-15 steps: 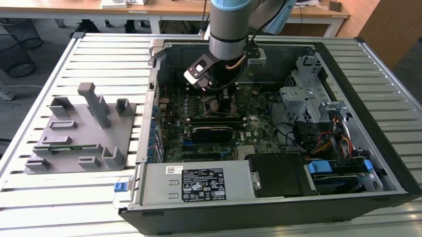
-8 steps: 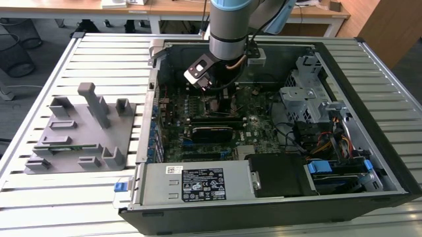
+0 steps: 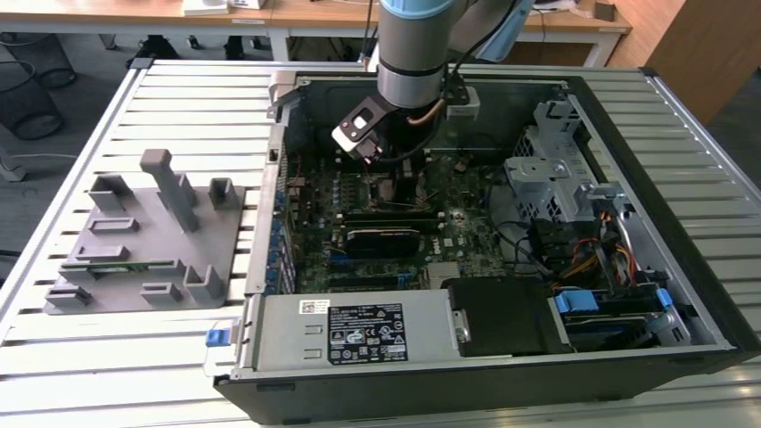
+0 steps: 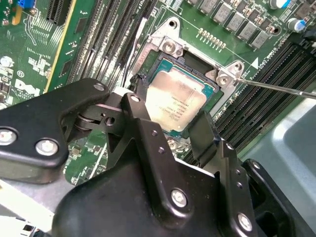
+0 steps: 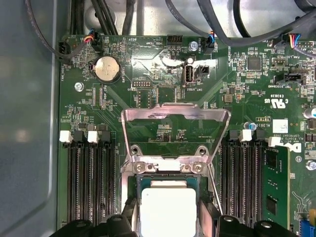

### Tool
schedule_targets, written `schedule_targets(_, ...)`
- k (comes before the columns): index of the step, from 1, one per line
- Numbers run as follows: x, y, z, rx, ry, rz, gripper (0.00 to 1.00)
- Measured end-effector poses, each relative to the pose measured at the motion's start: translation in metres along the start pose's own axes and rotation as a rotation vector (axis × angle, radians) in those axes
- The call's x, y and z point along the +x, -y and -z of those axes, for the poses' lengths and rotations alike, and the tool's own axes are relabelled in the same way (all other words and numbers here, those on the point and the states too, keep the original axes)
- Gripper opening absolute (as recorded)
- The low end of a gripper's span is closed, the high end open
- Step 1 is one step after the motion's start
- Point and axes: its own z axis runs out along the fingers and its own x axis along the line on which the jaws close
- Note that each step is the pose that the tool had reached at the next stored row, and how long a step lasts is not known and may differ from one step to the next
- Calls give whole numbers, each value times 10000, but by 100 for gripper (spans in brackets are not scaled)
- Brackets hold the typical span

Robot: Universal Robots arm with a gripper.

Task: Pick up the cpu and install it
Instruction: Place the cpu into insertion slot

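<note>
- The cpu (image 4: 175, 98), silver-topped, lies flat in the socket (image 5: 165, 167) on the motherboard (image 3: 393, 245), inside the open computer case (image 3: 476, 397).
- The tool (image 4: 173, 107) stands directly over it. Its two black fingers (image 4: 203, 131) are set at opposite edges of the cpu but do not yet pinch it between them; both wrist views show the chip framed this way.
- The socket's metal load plate (image 5: 175, 116) is folded up and back, away from the cpu, so the socket is uncovered.
- A thin metal lever (image 4: 276, 86) runs out from a corner of the socket, beside a screw.
- Rows of black memory slots (image 5: 89, 182) flank the socket on both sides. A green memory stick (image 5: 276, 190) sits upright in one of the outer slots.
- A round coin battery (image 5: 107, 69) lies on the board beyond the load plate.
- In the exterior view the arm (image 3: 411, 53) reaches down into the rear half of the case. A silver power supply (image 3: 345, 332) fills the case's near corner, and a metal drive cage (image 3: 547, 169) is toward that view's right.
- The case rests on a slatted worktop (image 3: 119, 374). On that view's left is a grey holder (image 3: 155, 259) with a thin green strip (image 3: 116, 265) lying in one of its slots.
</note>
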Motion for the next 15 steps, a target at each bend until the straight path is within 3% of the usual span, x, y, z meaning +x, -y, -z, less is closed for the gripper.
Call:
schedule_targets(8, 0, -1, 63, -2, -4, -1, 59)
schedule_targets(13, -1, -1, 100, 1, -3, 0, 35)
schedule_targets(15, -1, -2, 108, 2, -4, 0, 35)
